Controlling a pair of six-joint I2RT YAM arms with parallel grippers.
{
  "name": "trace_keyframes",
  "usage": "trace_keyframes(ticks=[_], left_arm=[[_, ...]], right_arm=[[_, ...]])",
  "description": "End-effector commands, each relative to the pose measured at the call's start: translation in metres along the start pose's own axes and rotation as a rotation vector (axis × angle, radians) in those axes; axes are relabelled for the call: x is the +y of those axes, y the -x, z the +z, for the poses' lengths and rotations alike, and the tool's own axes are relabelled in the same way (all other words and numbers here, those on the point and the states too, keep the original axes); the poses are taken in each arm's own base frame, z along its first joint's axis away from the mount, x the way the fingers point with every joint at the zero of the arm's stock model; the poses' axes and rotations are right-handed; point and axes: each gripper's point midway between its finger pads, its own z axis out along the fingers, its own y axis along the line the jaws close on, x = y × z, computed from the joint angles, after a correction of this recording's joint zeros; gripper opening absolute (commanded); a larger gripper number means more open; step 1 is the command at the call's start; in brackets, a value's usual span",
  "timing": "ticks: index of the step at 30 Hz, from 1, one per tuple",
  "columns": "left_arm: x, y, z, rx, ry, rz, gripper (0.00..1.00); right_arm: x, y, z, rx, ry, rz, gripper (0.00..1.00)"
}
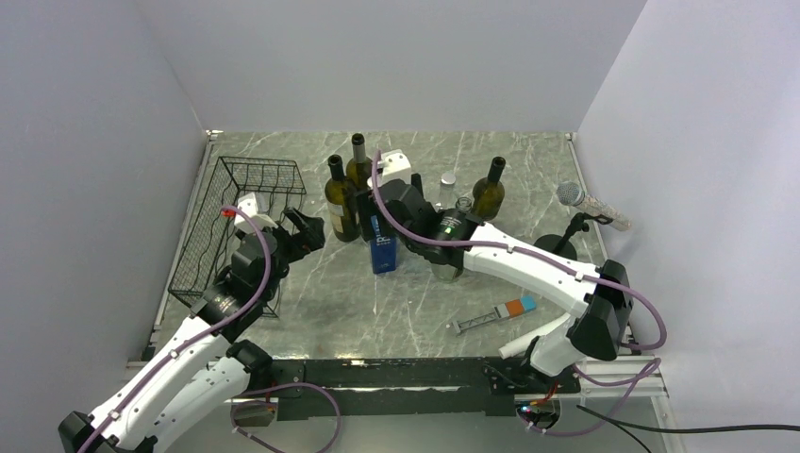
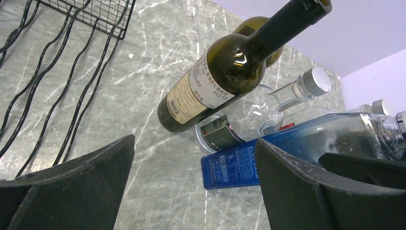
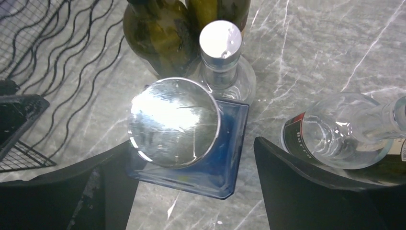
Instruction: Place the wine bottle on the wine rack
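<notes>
1. The blue bottle [image 1: 382, 250] stands upright mid-bench, with the wine rack [image 1: 247, 203] at its 9 o'clock.
2. My right hand [image 3: 194, 148] straddles it from above, fingers apart, nothing clamped. My left hand [image 2: 195, 141] gapes empty beside the rack.
3. It's glass, so I judge it heavy, slick and breakable. I'd grip the flat square sides, not the cap.
4. Green bottles [image 1: 341, 203] and a clear bottle [image 3: 225, 76] crowd its 12 o'clock and could easily topple.

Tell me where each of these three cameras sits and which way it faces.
Top external: above, behind the robot, looking down at the table; both arms show.
Left wrist: low, facing a green wine bottle; left gripper shows.
Right wrist: straight down on the blue bottle; right gripper flanks it.
All three share the blue bottle and wine rack.
</notes>
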Motion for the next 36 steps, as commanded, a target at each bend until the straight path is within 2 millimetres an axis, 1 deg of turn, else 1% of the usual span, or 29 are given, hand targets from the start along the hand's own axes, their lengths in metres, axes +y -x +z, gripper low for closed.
trace_keyframes(ticks=[1, 9, 11, 12, 13, 16, 17, 18, 20, 22, 25, 27, 30, 33, 35, 36], left_arm=[[-0.009, 0.018, -0.005, -0.036, -0.013, -0.01, 0.99], [-0.008, 0.012, -0.004, -0.012, -0.011, 0.004, 0.99], [-0.008, 0.011, -0.005, -0.006, -0.012, 0.01, 0.99], [-0.008, 0.011, -0.005, -0.002, -0.014, 0.011, 0.99], [-0.008, 0.011, -0.005, -0.001, -0.014, 0.013, 0.99], [-0.01, 0.01, -0.007, 0.007, -0.034, 0.022, 0.99], [-0.013, 0.01, -0.008, 0.007, -0.05, 0.027, 0.99], [-0.017, 0.01, -0.01, 0.014, -0.075, 0.033, 0.99], [-0.025, 0.009, -0.013, 0.023, -0.126, 0.049, 0.99], [-0.036, 0.01, -0.017, 0.032, -0.194, 0.07, 0.99], [-0.054, 0.01, -0.028, 0.044, -0.313, 0.113, 0.99], [-0.068, 0.011, -0.038, 0.051, -0.406, 0.145, 0.99], [-0.089, 0.01, -0.055, 0.065, -0.554, 0.176, 0.99], [-0.109, 0.008, -0.075, 0.09, -0.704, 0.209, 0.99], [-0.121, 0.002, -0.09, 0.125, -0.812, 0.236, 0.99], [-0.126, 0.0, -0.097, 0.14, -0.857, 0.245, 0.99]], right_arm=[[0.004, 0.032, -0.003, -0.126, -0.05, 0.042, 0.85], [0.01, 0.028, 0.004, -0.105, -0.114, 0.029, 0.84], [0.008, 0.026, 0.004, -0.102, -0.137, 0.035, 0.79], [0.007, 0.026, 0.003, -0.107, -0.143, 0.037, 0.73], [0.006, 0.025, 0.003, -0.108, -0.145, 0.037, 0.65], [0.004, 0.027, -0.002, -0.117, -0.145, 0.039, 0.48], [0.004, 0.029, -0.004, -0.123, -0.135, 0.036, 0.42], [0.006, 0.031, -0.006, -0.125, -0.113, 0.025, 0.32], [0.012, 0.038, -0.013, -0.142, -0.058, 0.008, 0.19], [0.021, 0.046, -0.022, -0.159, 0.019, -0.009, 0.0], [0.04, 0.057, -0.041, -0.161, 0.163, -0.041, 0.0], [0.048, 0.063, -0.057, -0.162, 0.244, -0.049, 0.0], [0.055, 0.071, -0.082, -0.165, 0.358, -0.053, 0.0], [0.061, 0.08, -0.115, -0.177, 0.491, -0.063, 0.0], [0.069, 0.081, -0.138, -0.165, 0.597, -0.097, 0.0], [0.068, 0.084, -0.15, -0.174, 0.627, -0.104, 0.0]])
